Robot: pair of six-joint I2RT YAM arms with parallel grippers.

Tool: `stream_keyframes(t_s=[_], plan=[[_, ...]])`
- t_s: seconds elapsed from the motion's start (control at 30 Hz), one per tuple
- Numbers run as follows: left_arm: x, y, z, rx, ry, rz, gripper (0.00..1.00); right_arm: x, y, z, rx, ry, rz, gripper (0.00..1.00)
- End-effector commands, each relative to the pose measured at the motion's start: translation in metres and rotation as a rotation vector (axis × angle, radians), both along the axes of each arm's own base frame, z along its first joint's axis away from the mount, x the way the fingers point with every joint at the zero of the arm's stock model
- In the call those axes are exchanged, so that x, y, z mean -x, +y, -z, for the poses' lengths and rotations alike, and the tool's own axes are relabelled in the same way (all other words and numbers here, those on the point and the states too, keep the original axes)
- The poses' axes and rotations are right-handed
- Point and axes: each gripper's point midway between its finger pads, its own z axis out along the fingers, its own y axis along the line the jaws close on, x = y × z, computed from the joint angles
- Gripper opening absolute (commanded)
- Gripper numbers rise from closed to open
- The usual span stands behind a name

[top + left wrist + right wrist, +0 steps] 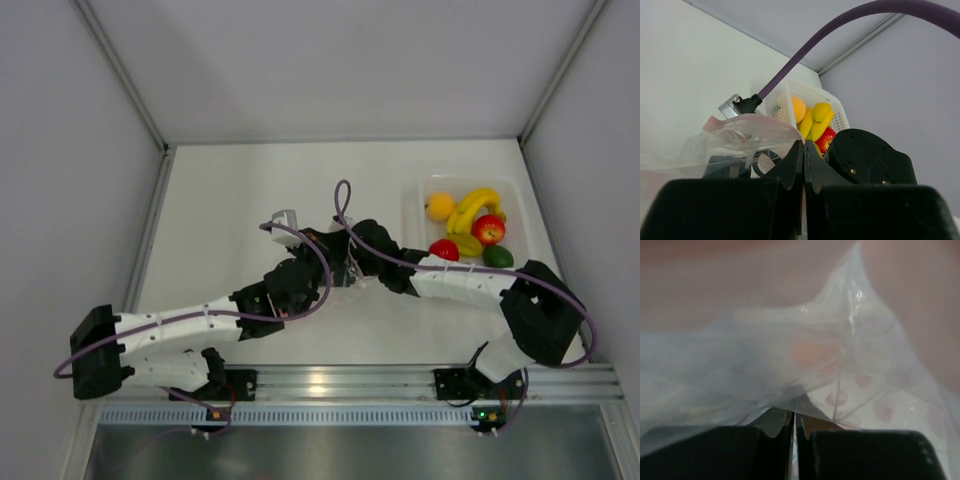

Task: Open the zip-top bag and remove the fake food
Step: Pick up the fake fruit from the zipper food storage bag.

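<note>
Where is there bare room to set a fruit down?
Bare table back-left, between the left wall and the arms, and along the back wall. Crowded: the centre, where left gripper and right gripper meet at the zip-top bag, and back-right, where the basket holds fake food.

Top cam: high, behind arm bases, looks down on whole table [240, 200]. L wrist cam: low, approx level, faces tray [782, 100] w/ fake food [812, 122]; top cam shares both, far right. R wrist cam: v. close, zip-top bag [765, 355] fills view.
</note>
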Motion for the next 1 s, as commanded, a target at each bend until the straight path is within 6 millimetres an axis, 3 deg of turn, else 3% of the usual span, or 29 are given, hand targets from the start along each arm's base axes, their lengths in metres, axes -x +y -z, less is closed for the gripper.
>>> stream_keyframes(t_s=[0.0,0.17,0.2,0.23,0.3,0.4,0.67,0.97], plan=[[-0.006,0.005,-0.026,0.05,-0.044,-0.053,0.0,0.026,0.019,-0.026,-0.139,-0.03,-0.167,0.0],[-0.008,0.011,-0.018,0.04,-0.035,-0.085,0.0,0.029,0.007,-0.01,-0.072,-0.018,-0.142,0.0],[-0.009,0.013,-0.014,0.04,-0.029,-0.093,0.0,0.018,0.001,-0.018,-0.072,-0.07,-0.075,0.0],[-0.009,0.015,-0.014,0.046,-0.026,-0.098,0.0,0.019,-0.007,-0.01,-0.057,-0.072,-0.046,0.0],[-0.009,0.022,-0.009,0.063,-0.014,-0.121,0.0,0.013,-0.014,-0.024,-0.089,-0.123,0.01,0.0],[-0.009,0.028,-0.007,0.075,0.002,-0.147,0.0,0.016,-0.017,-0.027,-0.099,-0.151,-0.002,0.0],[-0.013,0.033,-0.01,0.08,0.013,-0.193,0.0,0.034,-0.01,-0.016,-0.07,-0.204,-0.139,0.0],[-0.016,0.039,-0.01,0.079,0.034,-0.238,0.0,0.046,-0.002,-0.022,-0.066,-0.296,-0.19,0.0]])
